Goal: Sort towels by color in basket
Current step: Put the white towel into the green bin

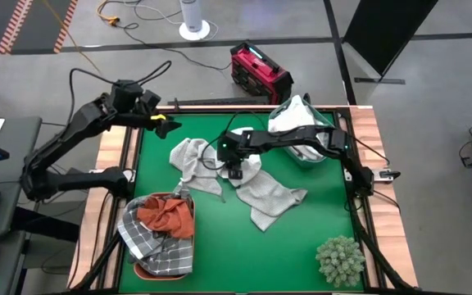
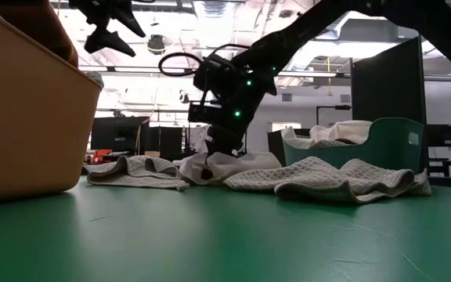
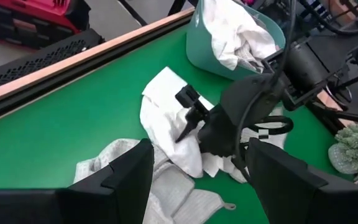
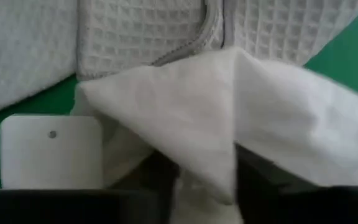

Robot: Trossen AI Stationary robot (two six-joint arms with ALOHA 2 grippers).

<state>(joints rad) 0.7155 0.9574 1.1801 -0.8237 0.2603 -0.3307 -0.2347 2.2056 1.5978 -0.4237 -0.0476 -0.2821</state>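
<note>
A white towel (image 1: 247, 166) lies crumpled mid-table, overlapping two grey waffle towels (image 1: 190, 157) (image 1: 270, 199). My right gripper (image 1: 234, 171) reaches down onto it from the table's right and is closing on a raised fold (image 4: 210, 143). My left gripper (image 1: 164, 124) hangs open above the table's far left, holding nothing; its fingers (image 3: 129, 180) stand wide apart in the left wrist view. A teal basket (image 1: 328, 131) at the far right holds white towels (image 1: 289, 117). A tan basket (image 1: 142, 269) at the near left holds a grey checked towel (image 1: 150, 242) and a rust-orange towel (image 1: 167, 215). My right gripper is closing on a ridge of the white towel (image 4: 207, 134) between its two fingers (image 4: 160, 174), coming from above and slanting in from the table's right. The cloth bunches up into a peak between them. The rest of the towel (image 2: 229, 166) lies on the table and on the grey towels.
A spiky pale-green plant ball (image 1: 340, 260) sits at the near right corner. A white plate sits on my right gripper. Wooden rails (image 1: 374, 147) edge the green tabletop. A red case (image 1: 259, 72) stands on the floor beyond the far edge.
</note>
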